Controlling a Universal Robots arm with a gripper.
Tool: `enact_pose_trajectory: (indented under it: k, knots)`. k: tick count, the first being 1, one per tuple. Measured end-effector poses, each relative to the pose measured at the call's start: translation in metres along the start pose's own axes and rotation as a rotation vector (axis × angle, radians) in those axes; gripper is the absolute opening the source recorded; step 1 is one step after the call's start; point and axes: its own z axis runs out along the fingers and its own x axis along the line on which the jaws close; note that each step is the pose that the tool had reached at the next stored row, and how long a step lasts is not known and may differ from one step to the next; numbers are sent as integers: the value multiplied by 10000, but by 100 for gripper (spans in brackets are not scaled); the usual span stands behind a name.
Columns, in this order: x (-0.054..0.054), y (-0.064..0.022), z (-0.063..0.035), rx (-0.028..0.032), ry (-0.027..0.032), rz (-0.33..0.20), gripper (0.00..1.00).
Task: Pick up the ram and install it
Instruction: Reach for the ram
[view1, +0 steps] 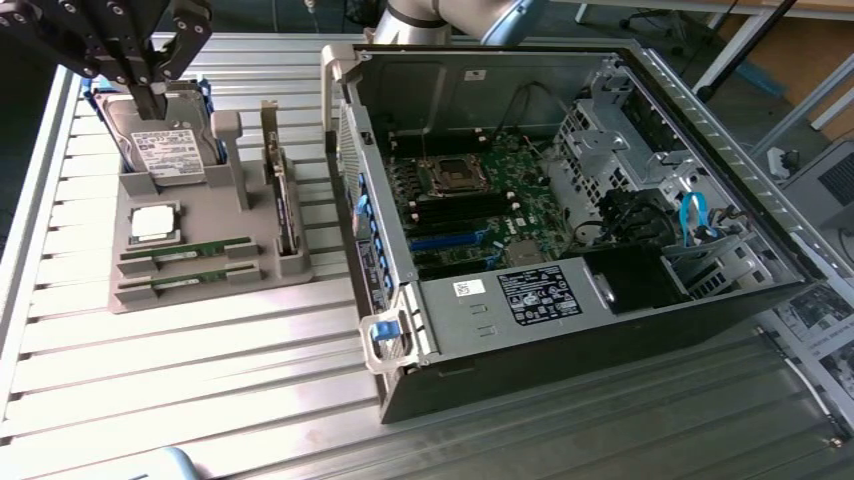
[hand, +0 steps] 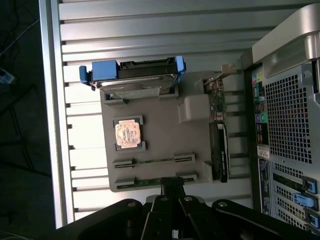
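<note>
While the closed, empty fingers (view1: 140, 85) (hand: 172, 186) hang above the grey tray (view1: 200, 215) (hand: 165, 135), ram stick (view1: 187, 281) (hand: 145, 181) below them, twin stick (view1: 187, 250) (hand: 155, 161) alongside

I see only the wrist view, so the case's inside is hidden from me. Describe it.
Observer: The computer case lies open on its side, its motherboard exposed.
Operator: Give the gripper's height.
Observer: The gripper hangs shut and empty, well above the grey holder, touching nothing.
Operator: Check the memory slots.
Observer: Black slots lie beside the processor socket; I see no stick standing in them.
</note>
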Motion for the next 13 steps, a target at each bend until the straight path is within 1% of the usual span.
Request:
enact_pose_trajectory:
  k: [13]
  knots:
    - [-6,-86,-4,1,1,0,11]
